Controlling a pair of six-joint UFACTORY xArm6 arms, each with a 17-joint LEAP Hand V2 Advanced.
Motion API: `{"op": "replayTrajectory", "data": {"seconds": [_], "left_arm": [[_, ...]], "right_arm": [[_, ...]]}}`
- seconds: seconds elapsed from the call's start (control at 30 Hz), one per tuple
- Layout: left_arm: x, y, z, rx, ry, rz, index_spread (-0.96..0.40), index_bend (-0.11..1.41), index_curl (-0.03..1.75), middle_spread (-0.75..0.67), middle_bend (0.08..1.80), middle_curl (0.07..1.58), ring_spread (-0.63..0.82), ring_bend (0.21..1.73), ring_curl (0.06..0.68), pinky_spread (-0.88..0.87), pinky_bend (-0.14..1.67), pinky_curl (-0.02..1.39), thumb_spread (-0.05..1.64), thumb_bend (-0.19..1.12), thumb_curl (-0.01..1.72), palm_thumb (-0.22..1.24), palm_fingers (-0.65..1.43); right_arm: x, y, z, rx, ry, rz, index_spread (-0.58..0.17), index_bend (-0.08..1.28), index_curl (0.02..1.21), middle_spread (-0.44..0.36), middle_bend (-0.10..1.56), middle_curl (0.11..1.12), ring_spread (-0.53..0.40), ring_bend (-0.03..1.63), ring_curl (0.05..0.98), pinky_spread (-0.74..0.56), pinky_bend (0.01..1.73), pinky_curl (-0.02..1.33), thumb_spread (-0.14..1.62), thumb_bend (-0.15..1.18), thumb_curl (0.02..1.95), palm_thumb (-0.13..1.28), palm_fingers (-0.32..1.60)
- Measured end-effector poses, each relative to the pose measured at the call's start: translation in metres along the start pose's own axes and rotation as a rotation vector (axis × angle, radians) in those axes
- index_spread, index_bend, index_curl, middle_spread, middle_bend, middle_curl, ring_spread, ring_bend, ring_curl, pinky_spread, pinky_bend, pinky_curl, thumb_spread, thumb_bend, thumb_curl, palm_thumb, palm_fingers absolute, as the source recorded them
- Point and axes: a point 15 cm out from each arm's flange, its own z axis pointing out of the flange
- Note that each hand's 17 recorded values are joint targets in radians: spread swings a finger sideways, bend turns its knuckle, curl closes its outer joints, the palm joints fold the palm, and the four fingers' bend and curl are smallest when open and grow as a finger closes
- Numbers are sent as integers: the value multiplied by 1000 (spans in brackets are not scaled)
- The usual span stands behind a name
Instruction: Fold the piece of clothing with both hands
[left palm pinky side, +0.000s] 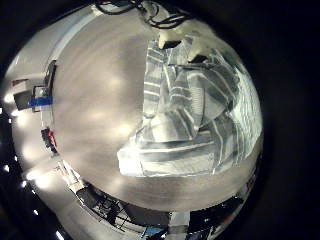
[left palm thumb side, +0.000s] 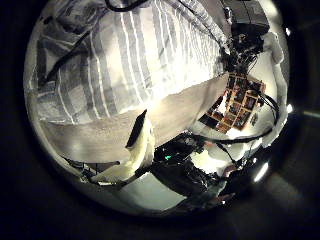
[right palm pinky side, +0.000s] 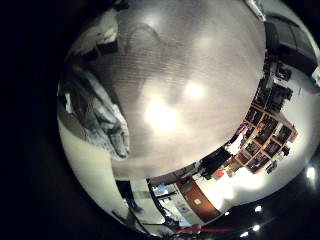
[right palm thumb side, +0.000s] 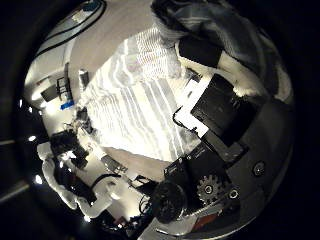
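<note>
While the striped garment (left palm pinky side: 195, 115) lies flat on the table (left palm pinky side: 90, 110), we see it partly folded, with a thick doubled edge toward 7 o'clock in the left little-finger view and its long axis running from 7 to 1 o'clock. Bare tabletop stretches wide beside it. No legible writing shows on the cloth. In the right thumb view, the right hand (right palm thumb side: 215, 95) has its fingers (right palm thumb side: 200, 50) curled onto the fabric, grasping it. The left hand (left palm thumb side: 135, 150) shows white fingers, but we cannot tell its state.
</note>
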Motion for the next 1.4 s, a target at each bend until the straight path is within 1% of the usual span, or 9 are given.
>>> {"op": "replayTrajectory", "data": {"seconds": [0.3,0.47,0.6,0.83,0.93,1.03,1.23,1.3,1.4], "left_arm": [[36,15,-15,33,35,67,18,180,378,252,176,288,378,671,228,408,405,358,1110,-20,295,351,81],[34,18,-16,37,30,65,18,178,375,252,175,289,378,677,229,409,407,357,1110,-20,295,351,85],[28,18,-13,35,28,59,18,179,374,252,176,289,376,679,230,409,410,356,1111,-21,295,351,84],[5,15,1,21,38,37,18,180,373,252,176,290,372,680,229,403,413,353,1114,-20,293,355,84],[-2,12,3,42,50,47,18,176,371,243,180,293,358,681,229,389,419,355,1118,-19,292,357,96],[-7,14,1,57,56,36,18,176,369,233,178,294,346,688,230,375,419,355,1120,-17,294,370,105],[-35,25,-14,100,55,-3,14,178,368,222,182,300,329,691,229,363,416,354,1120,-20,294,374,110],[-52,29,-16,116,57,-33,14,179,368,216,183,303,324,690,228,358,411,353,1121,-19,293,376,115],[-96,42,-18,143,67,-121,8,182,369,206,182,305,315,683,225,353,414,352,1120,-16,295,387,128]], "right_arm": [[52,34,-36,41,-27,44,-240,1139,753,-124,1349,689,-181,1433,599,-248,1358,593,1076,14,663,1021,1178],[61,59,-50,27,-44,61,-237,1141,749,-121,1356,685,-181,1437,608,-238,1349,605,1074,-5,690,1023,1182],[46,71,-70,53,-76,45,-235,1150,745,-120,1358,681,-185,1435,614,-242,1341,614,1073,-9,713,1022,1185],[-25,84,-110,128,-167,-49,-230,1157,735,-119,1359,675,-187,1434,619,-246,1329,627,1069,-9,747,1030,1188],[-77,90,-124,149,-224,-117,-229,1165,732,-119,1356,672,-186,1436,621,-247,1322,632,1063,-9,760,1031,1194],[-125,96,-130,149,-242,-176,-231,1169,728,-119,1356,670,-186,1438,622,-248,1317,637,1059,-9,770,1030,1194],[-232,98,-130,171,-247,-273,-231,1180,719,-119,1356,667,-185,1443,624,-252,1304,648,1052,-10,788,1029,1197],[-262,92,-125,187,-245,-301,-230,1182,717,-118,1358,666,-185,1443,625,-253,1299,650,1050,-10,792,1028,1198],[-303,87,-116,203,-247,-325,-229,1182,711,-117,1359,663,-184,1442,624,-251,1290,653,1039,-9,805,1030,1203]]}}
